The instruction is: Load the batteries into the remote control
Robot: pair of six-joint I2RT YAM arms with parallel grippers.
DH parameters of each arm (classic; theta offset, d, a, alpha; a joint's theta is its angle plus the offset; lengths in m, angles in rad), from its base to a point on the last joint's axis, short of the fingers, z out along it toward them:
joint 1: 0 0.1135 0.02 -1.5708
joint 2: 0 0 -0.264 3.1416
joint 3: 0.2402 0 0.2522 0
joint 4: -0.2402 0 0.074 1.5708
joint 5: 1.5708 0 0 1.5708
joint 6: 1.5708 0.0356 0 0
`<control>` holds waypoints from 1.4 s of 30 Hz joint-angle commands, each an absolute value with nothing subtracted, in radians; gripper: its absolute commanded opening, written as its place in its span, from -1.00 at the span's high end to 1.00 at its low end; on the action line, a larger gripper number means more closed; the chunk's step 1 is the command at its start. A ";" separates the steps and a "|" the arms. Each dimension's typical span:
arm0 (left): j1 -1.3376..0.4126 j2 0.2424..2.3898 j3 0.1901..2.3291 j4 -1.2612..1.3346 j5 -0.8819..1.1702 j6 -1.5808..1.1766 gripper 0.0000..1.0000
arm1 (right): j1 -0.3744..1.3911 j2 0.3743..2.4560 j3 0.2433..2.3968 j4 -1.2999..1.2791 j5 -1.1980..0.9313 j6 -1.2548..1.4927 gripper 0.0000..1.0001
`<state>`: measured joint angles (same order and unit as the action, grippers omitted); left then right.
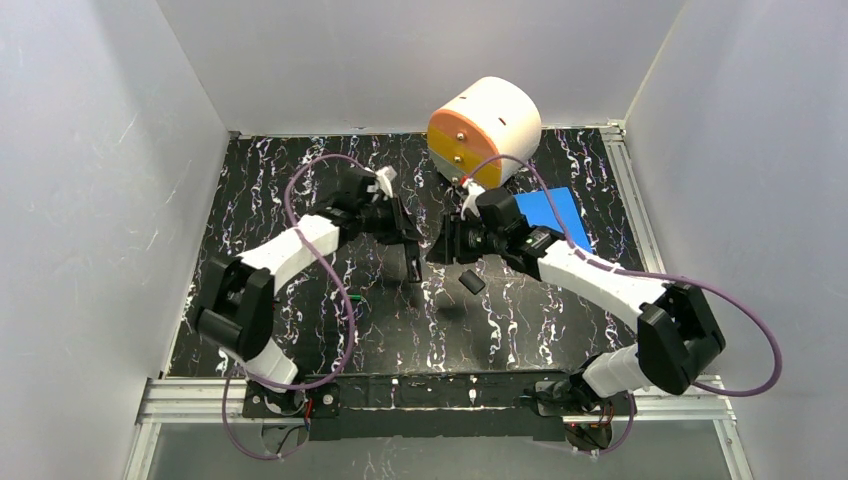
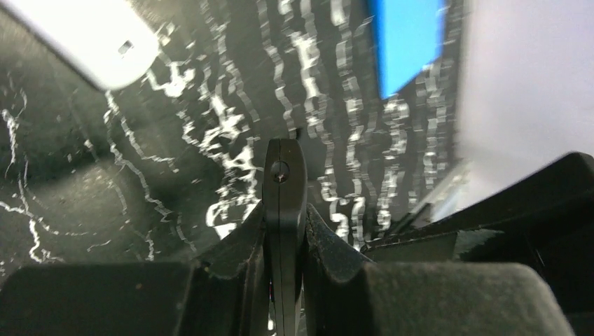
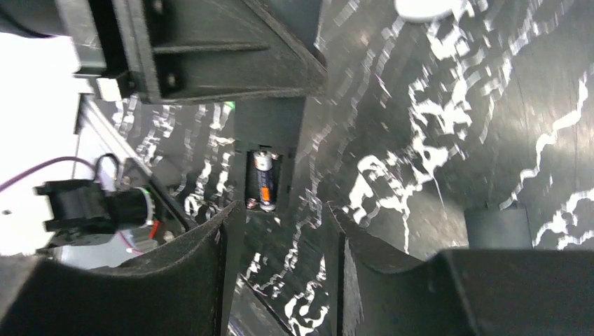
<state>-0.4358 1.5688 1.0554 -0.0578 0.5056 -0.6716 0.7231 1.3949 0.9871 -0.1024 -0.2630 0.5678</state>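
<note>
**While clamping the remote on end: loading partway, bay uncovered**

While facing the right wrist camera, presenting an open bay on the remote's back, with one battery seated lengthwise inside. Reading the slot beside that cell as dark only; not telling whether filled or vacant. Judging progress as partial: at least one cell in, possibly another outstanding, and closing of the bay yet to do. Noting a small dark square piece, probably the bay cover, sitting apart from the remote, off to the side of the right gripper. Not making out any loose cells on the table with confidence.

Pose, left: reaching forward over mid-table with the left gripper pressed together on the remote's faces, seeing it edge-on from the wrist, holding it roughly upright with the bay turned toward the other arm.

Pose, right: reaching in from the opposite side, wrist turned so as to be looking straight into the bay. Fingers spread, showing the remote's lower end and tabletop between them, pinching nothing. Hanging near the remote's lower end, apparently not touching it.
</note>
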 commanded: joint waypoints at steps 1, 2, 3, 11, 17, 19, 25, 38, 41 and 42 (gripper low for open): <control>-0.508 1.688 1.163 -0.341 0.254 -0.580 1.00 | 0.724 1.431 0.907 -0.053 -0.197 0.626 -0.05; -0.519 1.714 1.184 -0.367 0.221 -0.584 1.00 | 0.725 1.452 0.897 -0.049 -0.191 0.632 -0.05; -0.530 1.736 1.202 -0.391 0.176 -0.593 1.00 | 0.724 1.479 0.891 -0.044 -0.207 0.635 -0.05; -0.569 1.845 1.371 -0.636 -0.109 -0.631 1.00 | 0.726 1.551 0.875 -0.042 -0.218 0.624 -0.19; -0.633 1.952 1.507 -0.874 -0.315 -0.671 1.00 | 0.736 1.562 0.858 -0.050 -0.192 0.627 -0.25; -0.641 1.965 1.517 -0.894 -0.328 -0.680 1.00 | 0.743 1.565 0.862 -0.055 -0.176 0.621 -0.26; -0.641 1.970 1.529 -0.898 -0.328 -0.683 1.00 | 0.771 1.575 0.872 -0.064 -0.132 0.602 -0.27; -0.588 1.846 1.517 -0.878 -0.313 -0.637 1.00 | 0.867 1.591 0.956 -0.180 -0.094 0.406 -0.24; -0.516 1.746 1.476 -0.825 -0.226 -0.591 1.00 | 0.916 1.591 0.982 -0.320 -0.094 0.274 -0.21; -0.500 1.711 1.458 -0.803 -0.186 -0.575 1.00 | 0.934 1.590 0.984 -0.353 -0.083 0.231 -0.20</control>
<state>-0.5854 1.9041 1.4921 -0.8528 -0.2741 -0.6384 0.8730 1.5925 0.9283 -0.1833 -0.1032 0.4408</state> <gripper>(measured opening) 0.146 0.608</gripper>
